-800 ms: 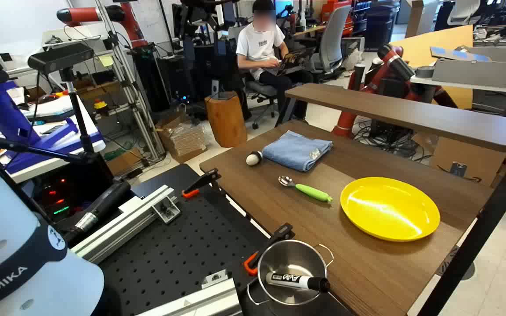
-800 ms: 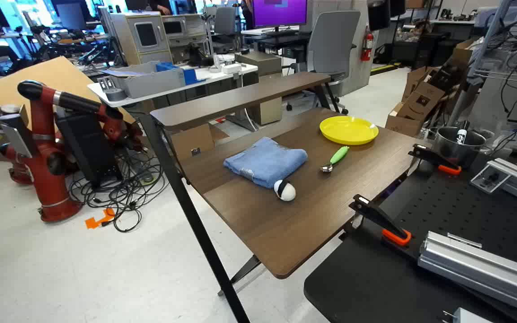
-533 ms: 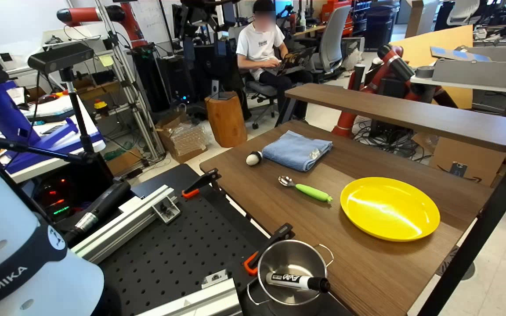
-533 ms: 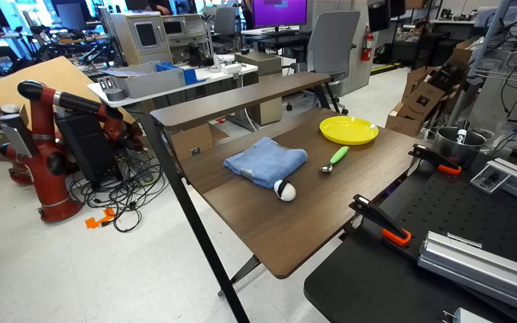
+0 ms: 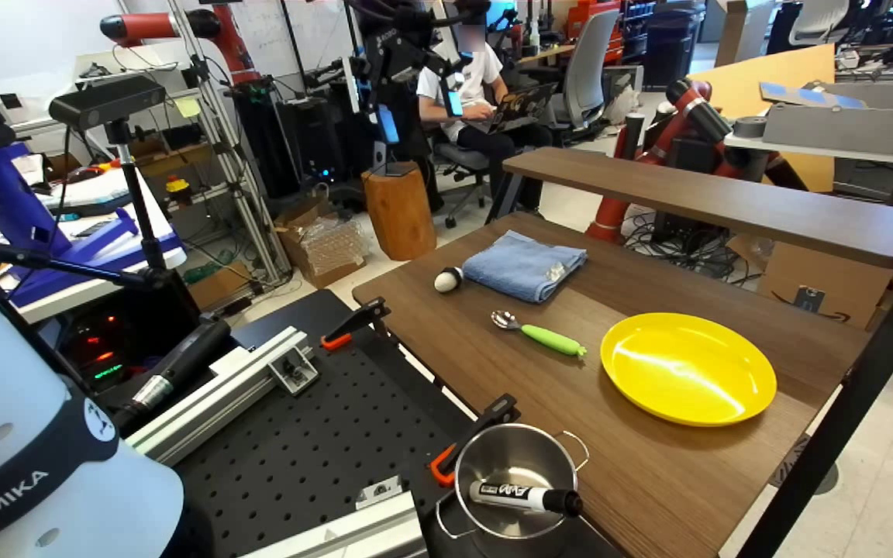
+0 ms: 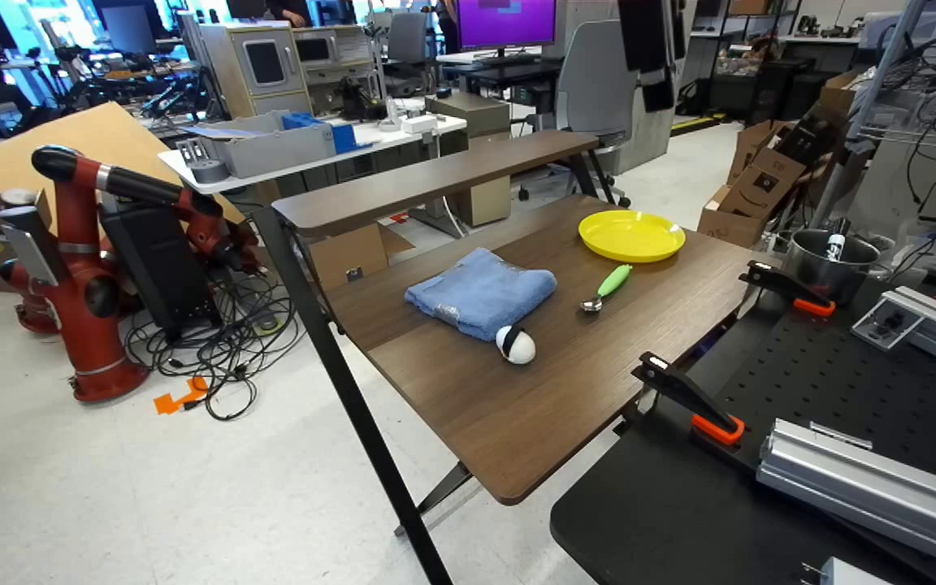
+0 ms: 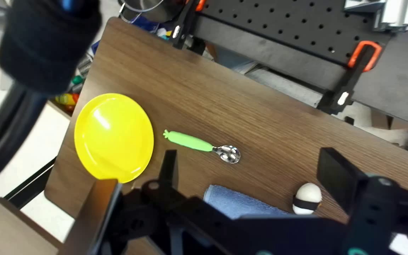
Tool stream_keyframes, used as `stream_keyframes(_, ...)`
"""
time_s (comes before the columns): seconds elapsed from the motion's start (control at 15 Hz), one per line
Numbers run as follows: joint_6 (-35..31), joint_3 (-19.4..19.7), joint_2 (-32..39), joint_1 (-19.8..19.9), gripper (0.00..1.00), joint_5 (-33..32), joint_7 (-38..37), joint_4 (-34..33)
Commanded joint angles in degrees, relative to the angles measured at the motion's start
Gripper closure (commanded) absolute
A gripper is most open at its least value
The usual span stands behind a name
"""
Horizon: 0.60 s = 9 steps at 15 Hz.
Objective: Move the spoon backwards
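The spoon (image 5: 545,337) lies flat on the brown table (image 5: 570,418). It has a lime-green handle and a shiny metal bowl, and also shows in an exterior view (image 6: 607,288) and the wrist view (image 7: 197,143). Its handle end points towards the yellow plate, its bowl away from it. My gripper (image 7: 251,158) is wide open and empty, with its fingers (image 7: 169,166) far apart. The gripper (image 5: 422,114) hangs high above the table at the top of an exterior view. In another exterior view only a dark part of it shows at the top.
A yellow plate (image 5: 688,369) lies beside the spoon's handle. A folded blue towel (image 5: 524,266) and a white ball with a black band (image 5: 448,280) lie beyond its bowl. A raised shelf (image 5: 710,198) spans the table's far side. A pot (image 5: 516,480) holding a marker and clamps stand at the near edge.
My gripper has come lower into both exterior views from the top edge. The spoon, plate, towel and ball have not moved.
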<state>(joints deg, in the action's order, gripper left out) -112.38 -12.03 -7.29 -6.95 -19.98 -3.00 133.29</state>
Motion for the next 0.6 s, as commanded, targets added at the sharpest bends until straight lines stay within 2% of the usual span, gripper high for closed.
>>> stream_keyframes(0.0, -7.5, 0.6, 2.5, -0.4, 0.0, -9.3, 0.4, 1.0)
stream_keyframes(0.33, -26.8, 3.4, 5.1, 0.9, 0.0, -19.1, 3.8, 5.6)
stream_keyframes(0.53, -37.8, 5.9, 7.3, 2.3, 0.0, -20.6, 10.2, 7.5)
